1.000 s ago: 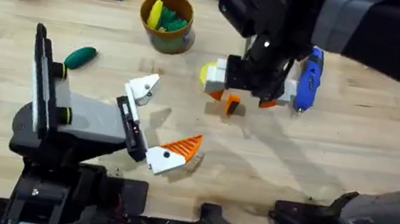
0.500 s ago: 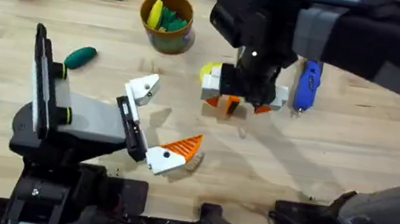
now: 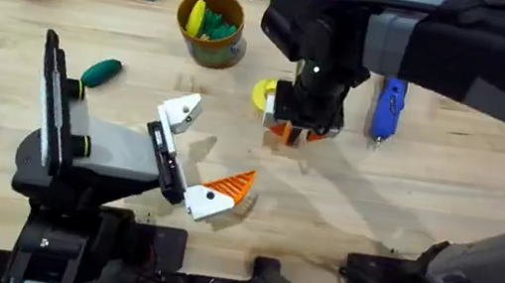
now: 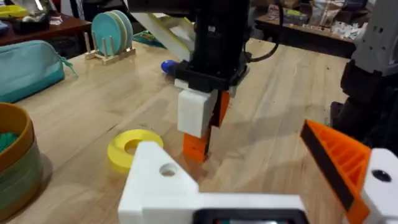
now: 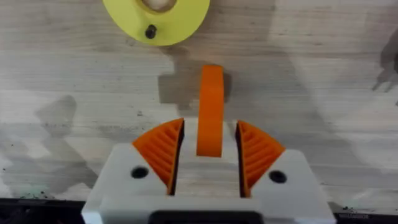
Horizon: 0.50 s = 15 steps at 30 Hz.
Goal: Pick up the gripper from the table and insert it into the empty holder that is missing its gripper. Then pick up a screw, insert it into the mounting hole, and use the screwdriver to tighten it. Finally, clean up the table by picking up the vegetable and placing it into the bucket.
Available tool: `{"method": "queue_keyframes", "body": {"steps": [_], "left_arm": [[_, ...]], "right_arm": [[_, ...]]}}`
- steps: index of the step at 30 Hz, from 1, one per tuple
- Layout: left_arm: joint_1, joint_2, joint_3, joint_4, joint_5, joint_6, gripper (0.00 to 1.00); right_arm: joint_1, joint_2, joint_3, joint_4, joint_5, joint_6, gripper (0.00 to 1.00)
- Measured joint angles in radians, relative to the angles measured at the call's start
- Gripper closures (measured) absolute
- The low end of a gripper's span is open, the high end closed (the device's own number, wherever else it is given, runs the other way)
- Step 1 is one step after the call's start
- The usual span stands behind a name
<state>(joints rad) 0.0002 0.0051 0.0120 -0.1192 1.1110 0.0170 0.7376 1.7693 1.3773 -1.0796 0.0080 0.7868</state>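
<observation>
A: Where is the gripper?

B: It lies on the table, near the middle, just beside the yellow ring. In the right wrist view it sits between the two orange pads of the right gripper.

A: State of the right gripper?

B: Its jaws are apart, one pad on each side of the orange block, with a thin gap on both sides. It points straight down at the table.

A: And the left gripper?

B: It is spread wide. One finger is the bare white holder; the other carries an orange ribbed tip. It grips nothing and sits well apart from the block, toward the left arm's base.

A: Other task items?

B: The screwdriver lies on the table just to the right of the right gripper. The vegetable rests on the left part of the table. The bucket stands near the far edge, with yellow and green items inside.
</observation>
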Motion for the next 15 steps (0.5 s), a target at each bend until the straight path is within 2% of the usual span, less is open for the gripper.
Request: {"method": "queue_keyframes", "body": {"steps": [7,15], "left_arm": [[0.0,0.0,0.0,0.0,0.0,0.0,0.015],[0.0,0.0,0.0,0.0,0.0,0.0,0.015]], "right_arm": [[0.0,0.0,0.0,0.012,0.003,0.004,0.58],[0.0,0.0,0.0,0.015,0.007,0.026,0.785]]}}
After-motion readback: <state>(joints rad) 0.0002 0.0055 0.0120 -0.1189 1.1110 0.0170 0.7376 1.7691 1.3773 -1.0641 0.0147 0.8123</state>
